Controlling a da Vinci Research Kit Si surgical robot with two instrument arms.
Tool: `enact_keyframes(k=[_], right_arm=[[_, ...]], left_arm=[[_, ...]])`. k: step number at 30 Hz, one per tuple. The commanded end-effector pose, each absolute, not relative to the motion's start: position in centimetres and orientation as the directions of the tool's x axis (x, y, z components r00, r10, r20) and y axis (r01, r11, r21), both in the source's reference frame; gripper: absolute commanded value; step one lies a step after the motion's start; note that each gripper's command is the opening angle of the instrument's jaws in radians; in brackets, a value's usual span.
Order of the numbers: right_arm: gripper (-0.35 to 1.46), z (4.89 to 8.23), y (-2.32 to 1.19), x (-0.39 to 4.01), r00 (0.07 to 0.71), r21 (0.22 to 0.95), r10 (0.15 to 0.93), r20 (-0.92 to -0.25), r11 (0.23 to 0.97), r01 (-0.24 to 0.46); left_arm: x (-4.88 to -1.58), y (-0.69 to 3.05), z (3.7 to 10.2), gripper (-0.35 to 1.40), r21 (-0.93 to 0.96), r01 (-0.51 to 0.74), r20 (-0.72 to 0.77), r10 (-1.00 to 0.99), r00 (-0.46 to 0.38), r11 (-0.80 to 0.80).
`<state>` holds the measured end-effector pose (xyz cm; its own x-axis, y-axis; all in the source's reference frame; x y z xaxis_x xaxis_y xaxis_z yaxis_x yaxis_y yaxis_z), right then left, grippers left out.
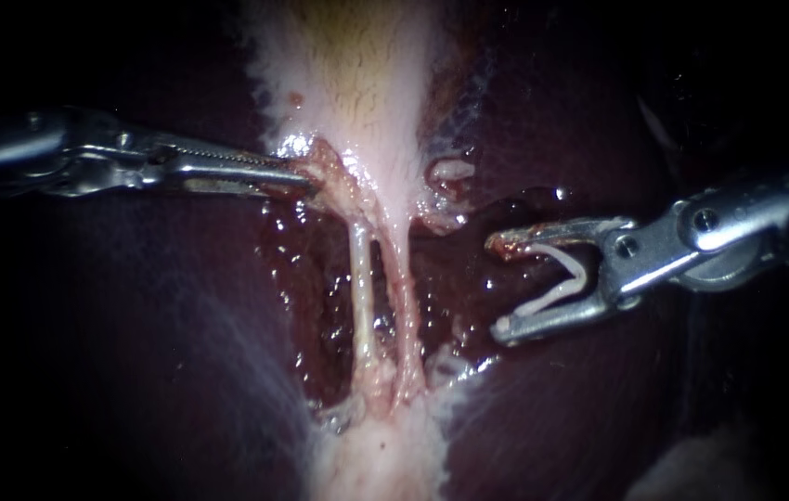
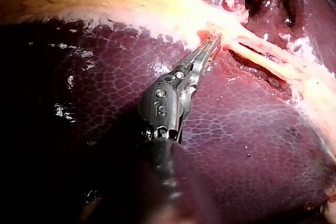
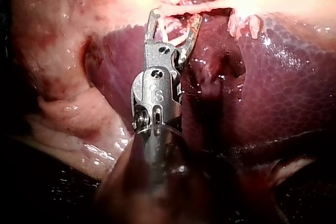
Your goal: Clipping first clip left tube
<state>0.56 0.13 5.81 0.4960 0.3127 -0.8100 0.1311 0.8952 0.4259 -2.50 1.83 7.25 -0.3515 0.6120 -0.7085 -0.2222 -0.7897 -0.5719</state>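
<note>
Left tube [image 1: 362,288] | seen bare beside right tube [image 1: 404,292] | gallbladder [image 1: 367,83] clamped by left instrument [image 1: 306,178] | clip [image 1: 580,274] held in spread jaws of right instrument [image 1: 497,286], well apart from tubes

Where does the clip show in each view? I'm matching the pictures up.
Endoscope: the clip sits between the right tool's jaws, apart from the two pale tubes.
Left wrist: pale specks beyond the tubes; too small to tell.
Right wrist: between its own tool's jaws, tubes just ahead.
Shared landmark: the two pale tubes.
</note>
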Motion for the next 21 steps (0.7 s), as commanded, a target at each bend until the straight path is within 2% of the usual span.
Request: enact_keyframes(k=[1, 10, 21], right_arm=[[0.5, 5.81, 0.13, 0.56, 0.496, 0.426, 0.313, -0.81, 0.895, 0.131], [0.5, 5.81, 0.12, 0.54, 0.496, 0.426, 0.313, -0.81, 0.895, 0.131], [0.5, 5.81, 0.12, 0.54, 0.496, 0.426, 0.313, -0.81, 0.895, 0.131]], left_arm=[[-2.5, 1.83, 7.24, -0.35, -0.571, -0.224, -0.709, 0.612, -0.351, -0.79], [-2.3, 1.91, 7.07, -0.35, -0.575, -0.229, -0.705, 0.618, -0.349, -0.786], [-1.91, 2.02, 6.39, -0.35, -0.574, -0.261, -0.7, 0.63, -0.335, -0.776]])
